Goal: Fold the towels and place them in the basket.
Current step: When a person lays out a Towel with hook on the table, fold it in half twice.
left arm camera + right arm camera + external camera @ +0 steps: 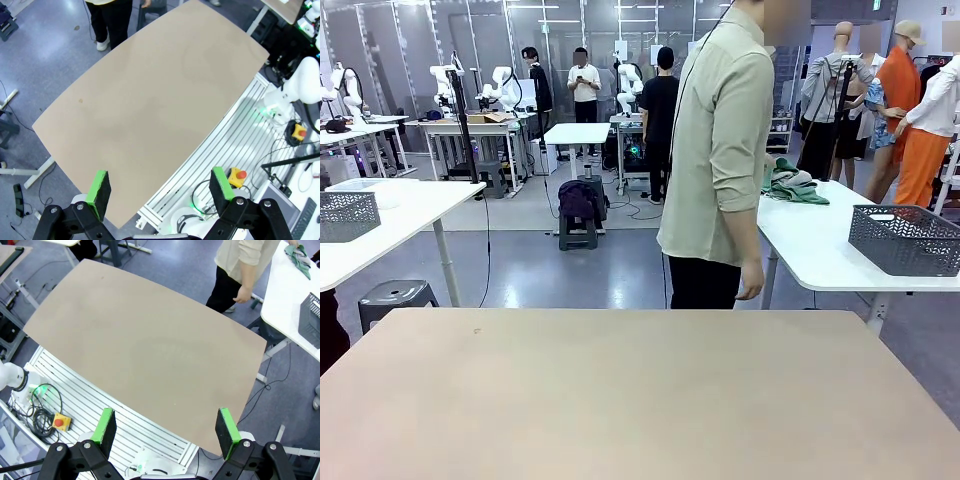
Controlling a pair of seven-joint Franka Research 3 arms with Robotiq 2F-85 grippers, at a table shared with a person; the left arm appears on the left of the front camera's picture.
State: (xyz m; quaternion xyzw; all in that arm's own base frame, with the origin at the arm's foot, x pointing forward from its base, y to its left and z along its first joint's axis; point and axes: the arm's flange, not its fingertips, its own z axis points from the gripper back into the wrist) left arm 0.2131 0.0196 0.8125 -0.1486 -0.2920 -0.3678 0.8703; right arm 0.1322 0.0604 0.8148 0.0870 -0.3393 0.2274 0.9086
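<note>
0 towels folded or in the basket (905,238): the towels (794,183) lie heaped on the white side table (810,248), with the basket near them and the person (720,150) alongside; all steps remain. Left gripper (160,185) and right gripper (166,425) hover high over the tan table (640,400), jaws released, holding nothing

Smooth matt tan tabletop (640,400) (perforated grey plastic basket (905,240) beyond)

Here's the left gripper (159,175): black links, silver screws, bright green pads (99,187); the right gripper (165,415) looks the same, and the person (715,200) wears a pale sage shirt (725,120), sleeve rolled, black trousers (704,283)
</note>
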